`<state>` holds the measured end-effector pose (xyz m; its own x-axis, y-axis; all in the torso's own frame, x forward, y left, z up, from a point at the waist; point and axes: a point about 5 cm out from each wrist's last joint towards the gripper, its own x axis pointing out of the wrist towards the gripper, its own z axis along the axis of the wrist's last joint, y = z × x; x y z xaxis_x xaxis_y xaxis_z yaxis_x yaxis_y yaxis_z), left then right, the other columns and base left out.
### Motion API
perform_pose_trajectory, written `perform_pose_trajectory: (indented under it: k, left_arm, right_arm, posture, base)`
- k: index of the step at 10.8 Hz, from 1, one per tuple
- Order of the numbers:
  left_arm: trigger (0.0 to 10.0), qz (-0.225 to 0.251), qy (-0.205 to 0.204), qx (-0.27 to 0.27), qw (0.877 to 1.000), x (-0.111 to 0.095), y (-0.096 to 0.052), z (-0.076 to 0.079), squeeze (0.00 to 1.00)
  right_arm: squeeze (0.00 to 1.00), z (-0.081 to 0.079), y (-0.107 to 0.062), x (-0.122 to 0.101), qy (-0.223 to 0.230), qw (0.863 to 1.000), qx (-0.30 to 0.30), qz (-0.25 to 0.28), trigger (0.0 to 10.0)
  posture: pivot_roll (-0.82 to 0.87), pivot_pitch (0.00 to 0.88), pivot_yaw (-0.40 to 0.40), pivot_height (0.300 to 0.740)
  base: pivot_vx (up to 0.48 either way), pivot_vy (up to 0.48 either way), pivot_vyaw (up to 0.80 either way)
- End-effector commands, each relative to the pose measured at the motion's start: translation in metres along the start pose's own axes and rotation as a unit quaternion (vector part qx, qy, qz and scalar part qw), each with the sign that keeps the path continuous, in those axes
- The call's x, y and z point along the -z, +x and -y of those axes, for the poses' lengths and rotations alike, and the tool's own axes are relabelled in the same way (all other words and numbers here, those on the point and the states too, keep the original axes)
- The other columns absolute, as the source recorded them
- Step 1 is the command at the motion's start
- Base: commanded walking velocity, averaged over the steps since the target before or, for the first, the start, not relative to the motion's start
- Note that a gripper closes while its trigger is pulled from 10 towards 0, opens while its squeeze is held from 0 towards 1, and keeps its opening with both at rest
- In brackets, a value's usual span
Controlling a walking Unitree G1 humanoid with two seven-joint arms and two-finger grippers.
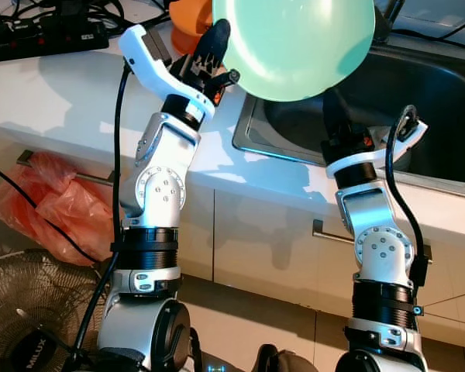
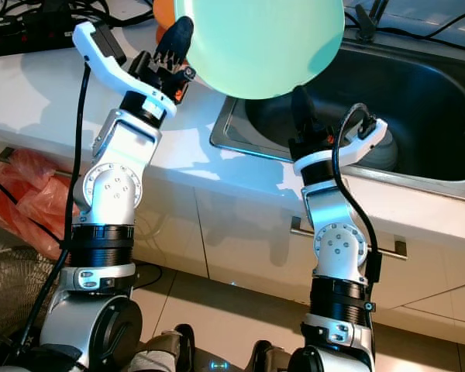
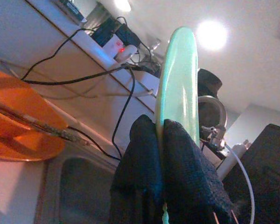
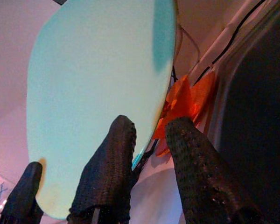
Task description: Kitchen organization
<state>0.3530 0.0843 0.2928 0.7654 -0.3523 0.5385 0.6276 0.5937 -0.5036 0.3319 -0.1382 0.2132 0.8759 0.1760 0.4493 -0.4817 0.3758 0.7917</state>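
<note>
Gripping the rim of a pale green plate [image 1: 294, 46], the left gripper [image 1: 215, 48] holds it raised above the near left corner of the sink [image 2: 418, 101], with the plate's inner face facing the head camera. The left wrist view looks along the plate edge-on: the two black fingers [image 3: 186, 168] are clenched on either side of the thin green rim, one on each face. The left arm rises from beside the white surface [image 1: 54, 101] and bends toward the sink.

The right gripper [image 2: 298, 105] reaches up from the front edge of the sink toward the lower part of the plate. In the right wrist view its jaws stand apart, released, with the plate's broad green face [image 4: 98, 93] above them and one black finger [image 4: 112, 163] near the plate's edge; whether it touches the plate cannot be told.

An orange bowl [image 3: 18, 121] sits on the surface behind the left gripper, just beside the sink's left rim. A black power strip [image 1: 39, 35] with tangled cables lies farther back on the surface. Below the surface, white cabinet fronts carry metal bar handles [image 1: 325, 232]. At the left an orange plastic bag [image 1: 46, 205] hangs from a handle, and on the floor is a wire fan guard [image 1: 31, 310].
</note>
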Motion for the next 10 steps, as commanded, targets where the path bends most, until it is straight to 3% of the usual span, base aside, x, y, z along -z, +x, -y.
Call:
perform_pose_trajectory:
  k: [1,10]
  left_arm:
    - [10.0,0.015,-0.008,0.045,0.999,-0.008,0.006,0.018,0.0]
    - [10.0,-0.036,-0.004,0.074,0.997,0.006,0.002,0.023,0.0]
  right_arm:
    - [0.0,0.002,-0.002,0.004,-0.003,1.0,0.002,-0.01,10.0]
    - [0.0,0.002,0.001,0.001,-0.002,1.0,0.002,0.001,10.0]
  posture:
    - [0.13,0.178,-0.03,0.74]
    - [0.13,0.181,-0.027,0.74]
  base:
    - [0.0,0.0,0.0]
    - [0.0,0.0,0.0]
